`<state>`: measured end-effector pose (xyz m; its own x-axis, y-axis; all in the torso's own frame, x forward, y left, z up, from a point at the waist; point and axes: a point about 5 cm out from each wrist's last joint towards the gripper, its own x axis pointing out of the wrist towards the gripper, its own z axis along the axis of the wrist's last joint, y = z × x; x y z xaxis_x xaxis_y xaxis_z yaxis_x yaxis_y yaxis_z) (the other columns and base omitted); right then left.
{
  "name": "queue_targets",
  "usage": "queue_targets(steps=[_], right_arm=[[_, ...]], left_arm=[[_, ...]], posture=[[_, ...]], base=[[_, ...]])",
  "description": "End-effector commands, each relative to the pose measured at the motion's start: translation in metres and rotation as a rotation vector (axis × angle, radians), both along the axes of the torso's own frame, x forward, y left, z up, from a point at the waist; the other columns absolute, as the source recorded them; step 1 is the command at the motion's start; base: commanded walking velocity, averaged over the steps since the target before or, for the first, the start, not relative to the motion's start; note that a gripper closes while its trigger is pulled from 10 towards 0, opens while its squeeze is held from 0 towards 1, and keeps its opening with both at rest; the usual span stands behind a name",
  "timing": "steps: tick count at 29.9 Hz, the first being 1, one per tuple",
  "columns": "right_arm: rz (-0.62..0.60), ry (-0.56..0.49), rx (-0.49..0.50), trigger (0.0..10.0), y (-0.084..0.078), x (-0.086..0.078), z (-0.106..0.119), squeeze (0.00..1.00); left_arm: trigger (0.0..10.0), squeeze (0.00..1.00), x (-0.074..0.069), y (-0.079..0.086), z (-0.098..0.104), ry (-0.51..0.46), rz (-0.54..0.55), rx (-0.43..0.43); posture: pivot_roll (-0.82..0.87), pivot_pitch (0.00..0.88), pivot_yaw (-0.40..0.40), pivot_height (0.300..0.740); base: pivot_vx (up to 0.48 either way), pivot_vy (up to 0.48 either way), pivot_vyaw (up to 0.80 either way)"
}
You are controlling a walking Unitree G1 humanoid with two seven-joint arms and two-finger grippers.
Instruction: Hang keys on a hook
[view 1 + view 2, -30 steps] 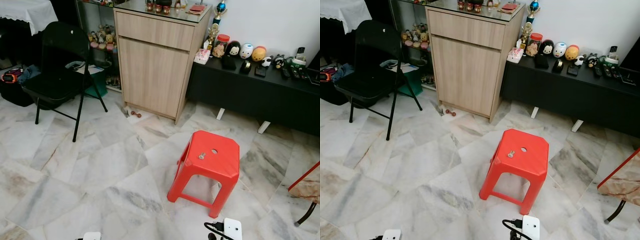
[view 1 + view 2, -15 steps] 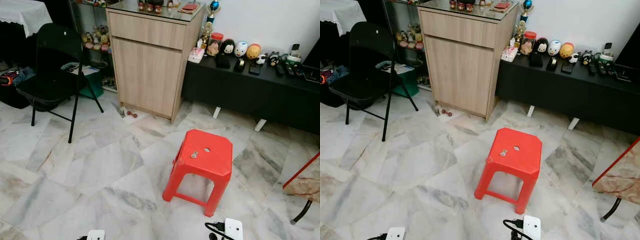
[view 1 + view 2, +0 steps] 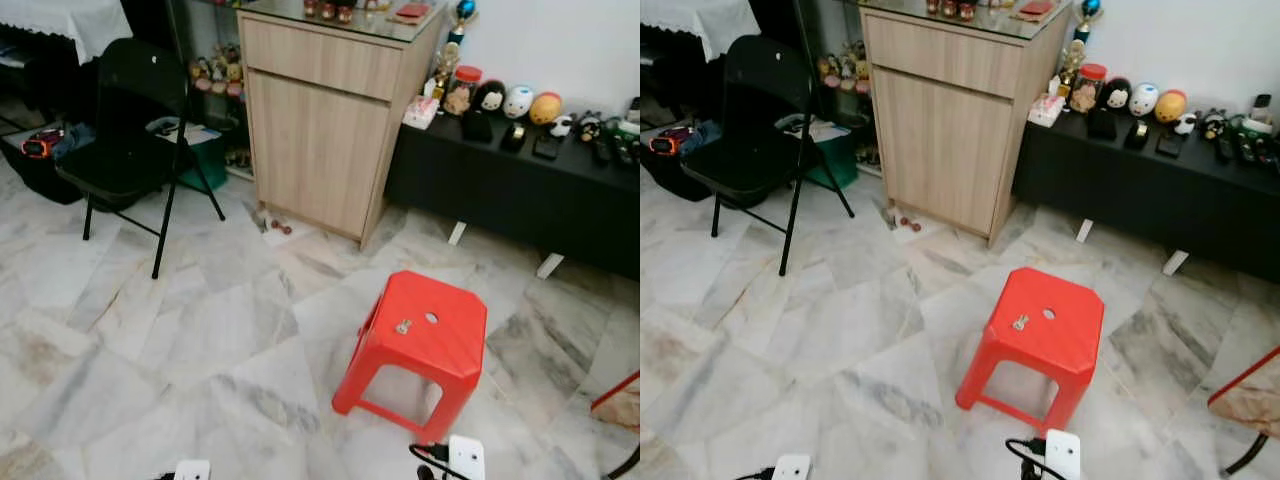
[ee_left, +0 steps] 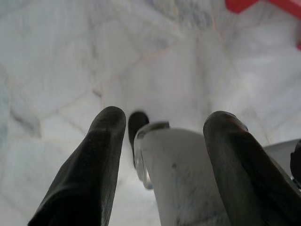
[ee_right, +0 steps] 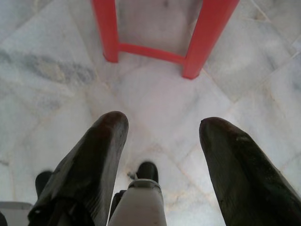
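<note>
Keys (image 3: pixel 403 326) on red stool (image 3: pixel 440 345), ahead and slightly right.
Nearer the right tool (image 5: pixel 160 141); both it and left tool (image 4: pixel 162 136) hanging open, empty, over marble floor (image 3: pixel 150 330).

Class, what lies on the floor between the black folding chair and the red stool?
Bare marble floor separates black folding chair from red stool, seen in both eye views.

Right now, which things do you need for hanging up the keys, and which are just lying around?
For the job:
- keys, lying on top of the red stool
- left gripper and right gripper, both with fingers open, hanging over the floor

Just lying about:
- black folding chair
- wooden cabinet
- toy figures on the black bench
</note>
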<state>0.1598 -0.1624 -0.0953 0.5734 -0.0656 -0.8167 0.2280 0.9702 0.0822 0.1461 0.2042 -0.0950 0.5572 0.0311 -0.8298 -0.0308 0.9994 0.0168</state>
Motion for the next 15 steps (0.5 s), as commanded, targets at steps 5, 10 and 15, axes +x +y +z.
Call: queue_targets(steps=[5,10,15], right_arm=[[-0.014,0.002,-0.009,10.0,-0.0052,-0.0022,-0.0005,0.0],[-0.016,0.002,-0.009,10.0,-0.0053,-0.0021,-0.0004,0.0],[-0.02,0.001,-0.008,10.0,-0.0056,-0.0022,-0.0004,0.0]], left_arm=[[10.0,0.0,-0.0032,-0.0055,-0.0022,0.016,-0.016,-0.013],[10.0,0.0,-0.0017,-0.0068,-0.0019,0.012,-0.017,-0.016],[10.0,0.0,-0.0013,-0.0072,-0.0018,0.01,-0.018,-0.016]], posture=[[0.09,0.0,-0.093,0.74],[0.08,0.0,-0.093,0.74],[0.08,0.0,-0.093,0.74]], base=[[0.294,0.0,0.0],[0.292,0.0,0.0],[0.294,0.0,0.0]])
